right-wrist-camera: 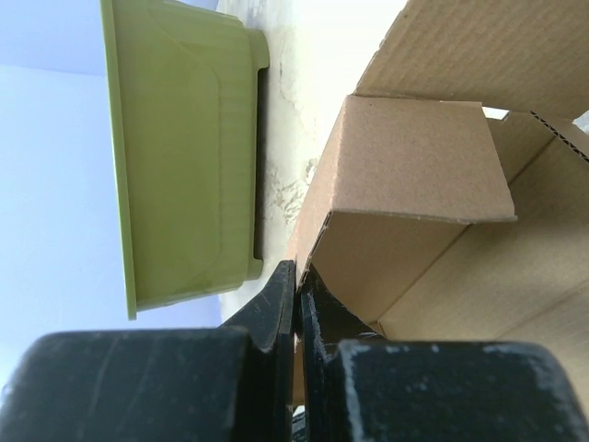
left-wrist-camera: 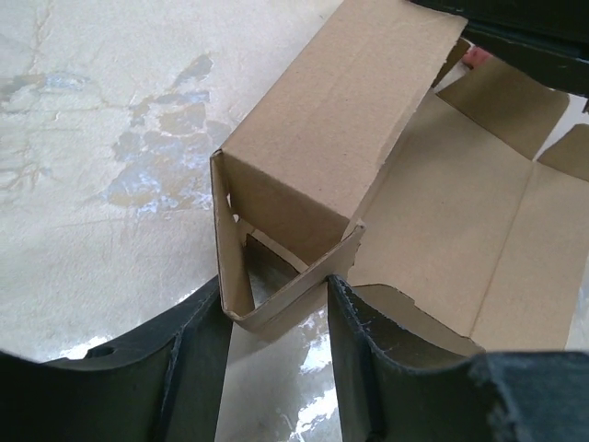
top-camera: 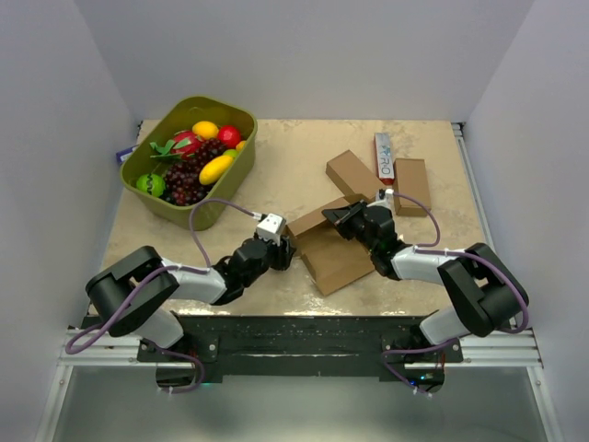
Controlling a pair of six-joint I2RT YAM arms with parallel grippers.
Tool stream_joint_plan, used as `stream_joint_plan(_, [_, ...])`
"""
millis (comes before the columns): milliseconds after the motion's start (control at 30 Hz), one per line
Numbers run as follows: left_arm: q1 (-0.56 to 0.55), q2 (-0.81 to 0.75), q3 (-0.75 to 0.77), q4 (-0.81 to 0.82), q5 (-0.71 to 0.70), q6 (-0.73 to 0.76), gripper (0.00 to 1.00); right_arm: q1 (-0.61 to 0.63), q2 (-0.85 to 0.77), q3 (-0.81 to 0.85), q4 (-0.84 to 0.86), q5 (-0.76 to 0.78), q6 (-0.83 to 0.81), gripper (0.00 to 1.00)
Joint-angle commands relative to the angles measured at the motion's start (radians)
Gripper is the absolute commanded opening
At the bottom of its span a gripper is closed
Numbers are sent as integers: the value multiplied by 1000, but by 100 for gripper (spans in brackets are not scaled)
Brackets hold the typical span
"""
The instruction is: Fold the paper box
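Observation:
The paper box (top-camera: 336, 258) lies half folded at the table's middle, one wall raised and its lid panel flat. In the left wrist view the box (left-wrist-camera: 322, 138) has two short flaps meeting at a corner. That corner sits between the tips of my left gripper (left-wrist-camera: 274, 284), whose jaws stand apart, one on each side of it. Seen from above, the left gripper (top-camera: 283, 250) is at the box's left end. My right gripper (right-wrist-camera: 296, 269) is shut on the thin edge of a raised wall of the box (right-wrist-camera: 414, 157). From above, the right gripper (top-camera: 342, 216) is at the box's far side.
A green bin (top-camera: 241, 157) of toy fruit stands at the back left, its wall (right-wrist-camera: 184, 157) well away from the right gripper. Two plain brown boxes (top-camera: 350, 173) (top-camera: 411, 186) and a white-and-red carton (top-camera: 384, 157) lie at the back right.

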Motion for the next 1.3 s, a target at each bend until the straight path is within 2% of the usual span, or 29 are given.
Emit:
stream_joint_plan(0, [-12, -4, 46, 3, -141, -13, 48, 13, -9, -15, -2, 17, -21, 0])
stream_joint_plan(233, [-68, 50, 111, -20, -196, -31, 45, 21, -11, -25, 2, 32, -8, 0])
stream_joint_plan(633, [-80, 116, 167, -26, -263, -89, 44, 50, -35, -61, 10, 78, 24, 0])
stream_joint_plan(867, [-88, 140, 168, -43, -349, -79, 36, 67, -75, -87, -4, 129, 62, 0])
stream_joint_plan(967, [-95, 150, 168, -25, -394, -62, 36, 81, -101, -90, -17, 150, 71, 0])
stream_joint_plan(1133, [-114, 159, 140, 103, -426, 7, 36, 92, -112, -77, -51, 155, 68, 0])
stream_joint_plan(1233, [-117, 156, 126, 138, -437, 33, 30, 90, -106, -80, -51, 149, 67, 0])
stream_joint_plan(1267, [-117, 153, 123, 147, -435, 44, 28, 90, -104, -77, -47, 144, 61, 6])
